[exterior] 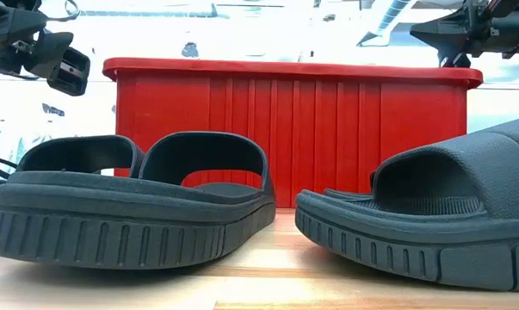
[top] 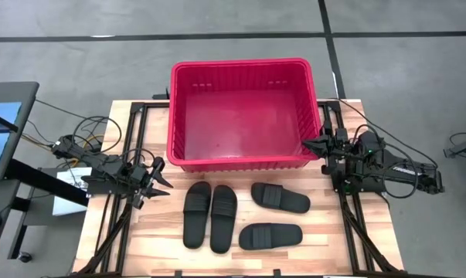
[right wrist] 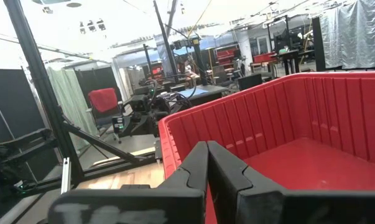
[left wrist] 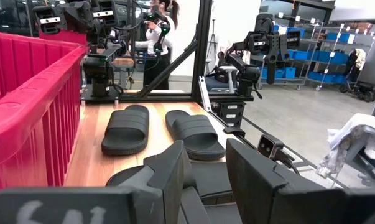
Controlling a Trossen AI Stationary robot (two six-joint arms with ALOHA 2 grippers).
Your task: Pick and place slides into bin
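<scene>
Four black slides lie soles down on the wooden table in front of the red bin (top: 240, 116). Two lie side by side (top: 198, 215) (top: 223, 218); two lie crosswise to their right (top: 280, 198) (top: 270, 235). The bin stands at the table's far middle and holds nothing that shows. My left gripper (top: 161, 179) is open and empty, above the table just left of the side-by-side pair; it also shows in the left wrist view (left wrist: 204, 152). My right gripper (top: 307, 144) is shut and empty, beside the bin's right near corner; it also shows in the right wrist view (right wrist: 207, 146).
Black frame rails (top: 117, 216) (top: 356, 224) run along the table's left and right sides under the arms. Bare wood shows between the slides and the near edge (top: 240, 264). A person (left wrist: 157, 31) stands in the room beyond the table.
</scene>
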